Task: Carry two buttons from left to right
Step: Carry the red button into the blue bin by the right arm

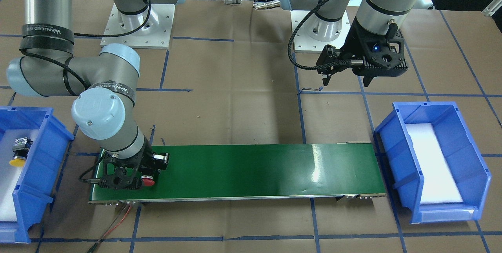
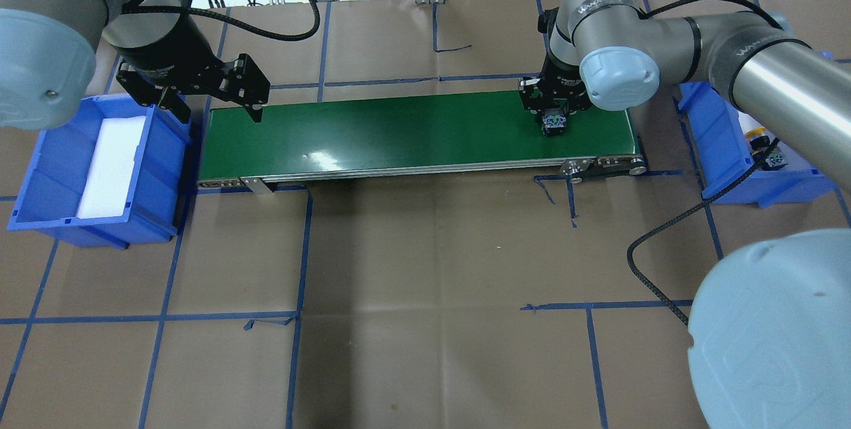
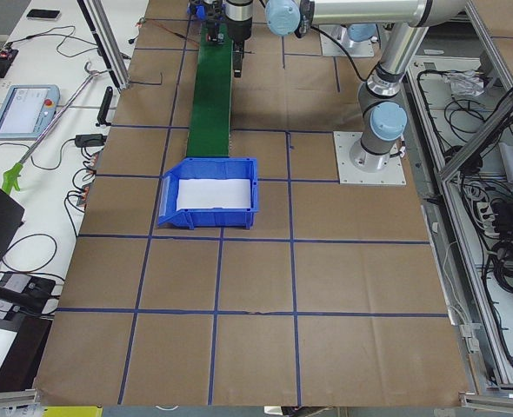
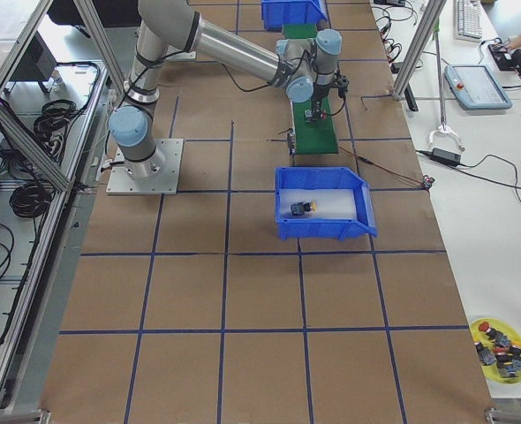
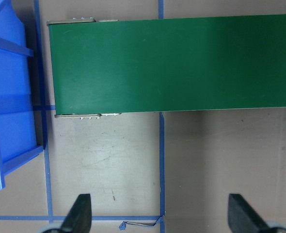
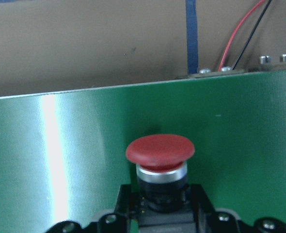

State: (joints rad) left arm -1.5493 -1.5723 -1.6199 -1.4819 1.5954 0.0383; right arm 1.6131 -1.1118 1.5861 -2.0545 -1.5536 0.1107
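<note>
In the front-facing view, nearest the camera, a green conveyor belt (image 1: 251, 170) is laid across the desk (image 1: 235, 100), and red and black wires (image 1: 117, 221) are seen trailing from its lower-left end. One blue bin is set at each end of the belt, two in all. These are the left-edge bin (image 1: 39, 155) and the right-edge bin (image 1: 462, 143), in which only a white foam liner (image 1: 431, 159) is seen.

Two buttons are counted. The red button (image 1: 148, 182) is gripped by its black body in the right end effector (image 1: 143, 175), which is closed on it at the belt's left end. Whether the belt is touched cannot be told. The yellow button (image 1: 19, 155) is laid on its side in the left-edge bin.

Farther back, at upper right, the left end effector (image 1: 346, 78) is held above bare desk with nothing in it. Its fingertips (image 5: 82, 213) are shown spread wide by the left wrist view. The red cap is shown close up only by the right wrist view. The yellow button is barely made out in the overhead view but is shown plainly in the exterior right view.
</note>
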